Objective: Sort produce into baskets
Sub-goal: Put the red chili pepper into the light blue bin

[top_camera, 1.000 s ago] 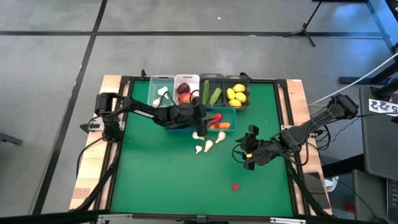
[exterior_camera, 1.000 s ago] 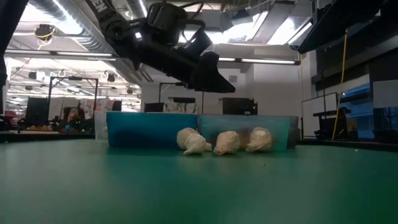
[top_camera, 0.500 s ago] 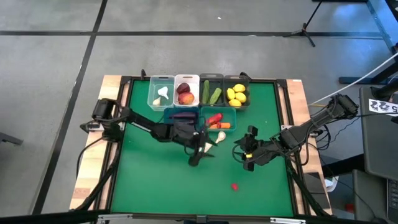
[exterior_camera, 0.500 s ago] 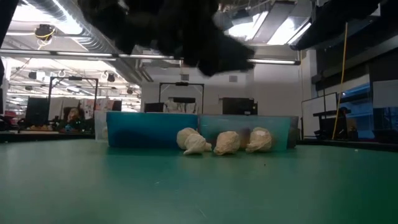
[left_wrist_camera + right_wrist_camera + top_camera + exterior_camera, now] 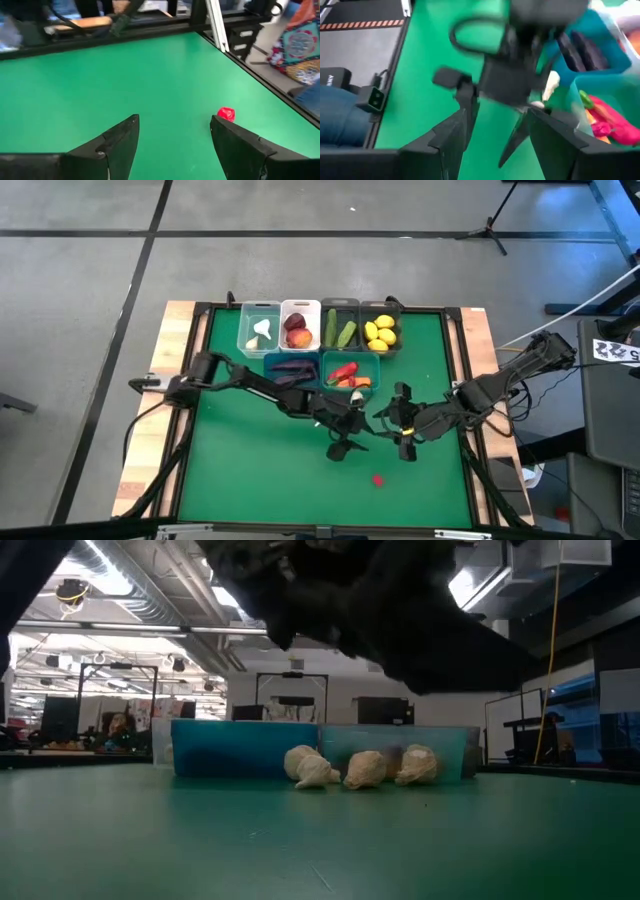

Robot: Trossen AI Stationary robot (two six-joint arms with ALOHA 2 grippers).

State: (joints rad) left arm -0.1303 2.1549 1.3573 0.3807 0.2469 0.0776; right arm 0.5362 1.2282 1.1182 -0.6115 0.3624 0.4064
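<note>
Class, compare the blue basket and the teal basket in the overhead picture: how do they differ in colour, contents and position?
The blue basket is deep blue and holds dark purple pieces; the teal basket is greenish and holds red and orange pieces. The blue basket sits nearer the left arm's side of the table, the teal basket nearer the right arm's side. Both are small rectangular bins, set side by side in front of the back row.

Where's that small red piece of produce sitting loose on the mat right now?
In the high view, the small red toy lies alone on the green mat, toward the near edge, just beyond the open left gripper.
</note>
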